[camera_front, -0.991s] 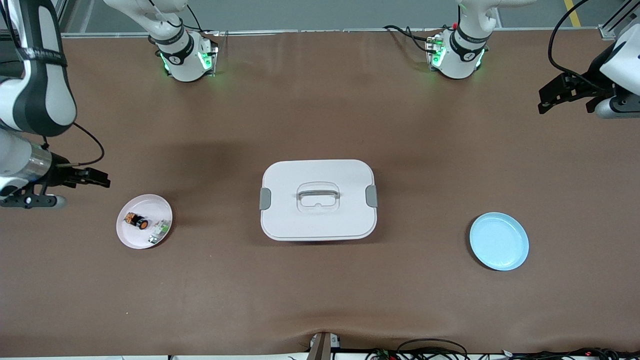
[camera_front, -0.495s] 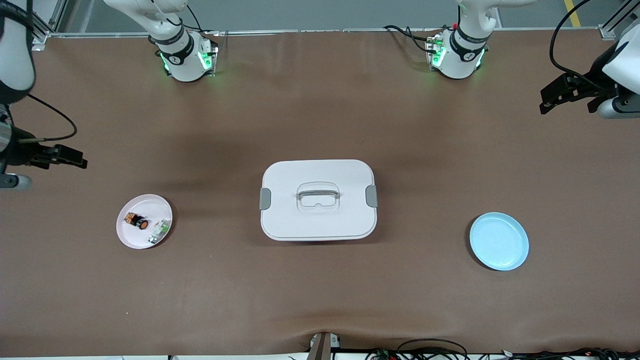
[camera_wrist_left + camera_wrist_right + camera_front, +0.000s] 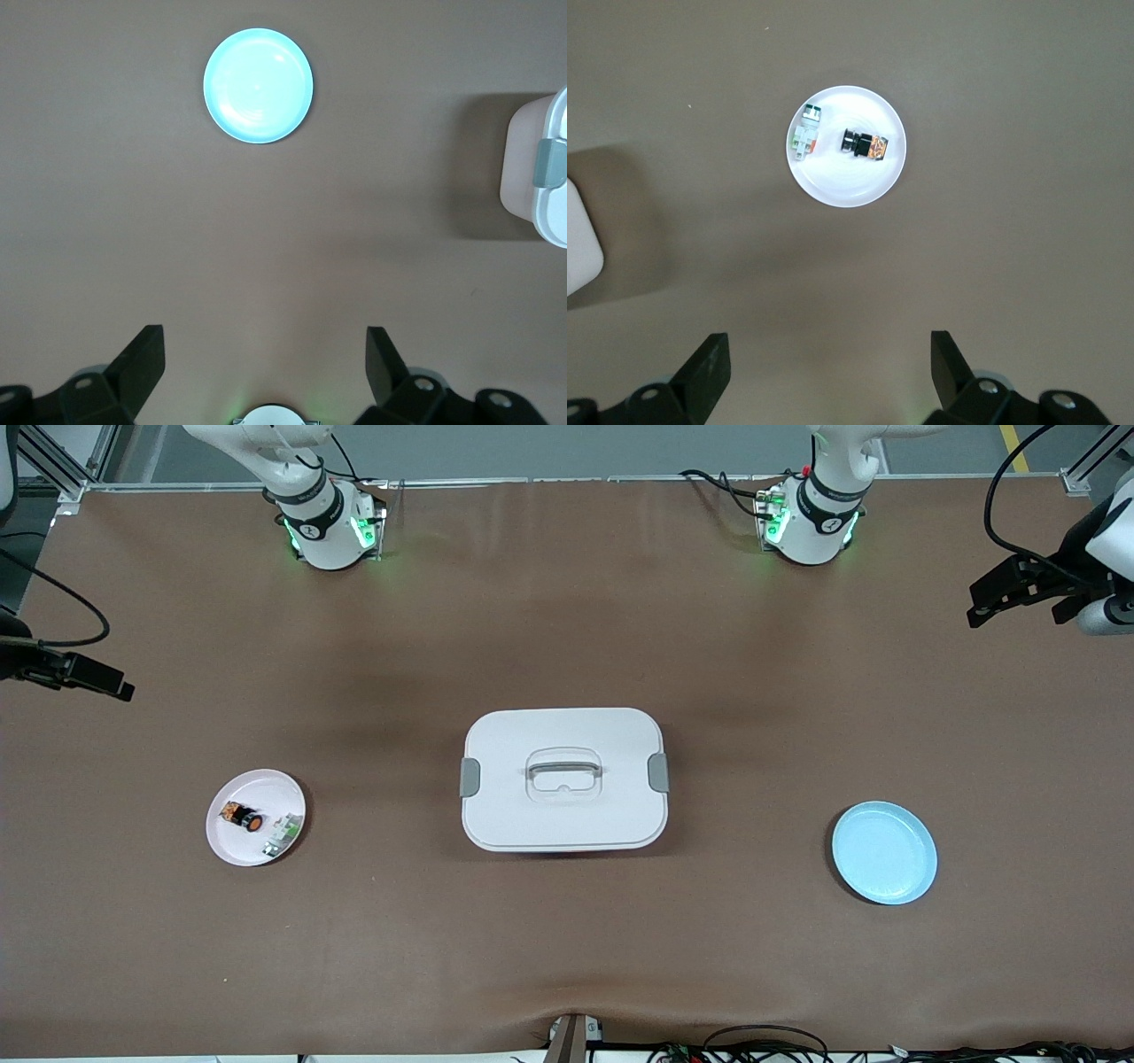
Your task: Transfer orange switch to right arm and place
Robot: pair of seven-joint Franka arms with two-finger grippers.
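Handling first: we judge the orange switch point(image 3: 241, 816) to be a small, light, rigid part, plastic with a dark round collar and an orange end. It looks hard and somewhat slick, and its round section could roll or twist between flat fingers. We would take hold across the squarer body, away from the collar, with the fingers square to its length.

We see it lying on its side in the pink plate point(image 3: 226, 846), toward the right arm's end of the table, with a small green and white part point(image 3: 282, 833) just beside it, apart from it. The right wrist view shows the same pair, the switch point(image 3: 865, 145) well inside the plate's rim point(image 3: 843, 197). That lies as the task sentence would want it if the pink plate is the target; we cannot tell from this moment whether it was carried there.

Both arms are pulled out to the table's ends. The right gripper point(image 3: 97, 680) hangs over bare table with its fingers spread and nothing between them. The left gripper point(image 3: 1001, 590) hangs likewise released over its own end. The blue plate point(image 3: 884, 853) holds nothing, and the white lidded box point(image 3: 563, 778) sits between the plates.
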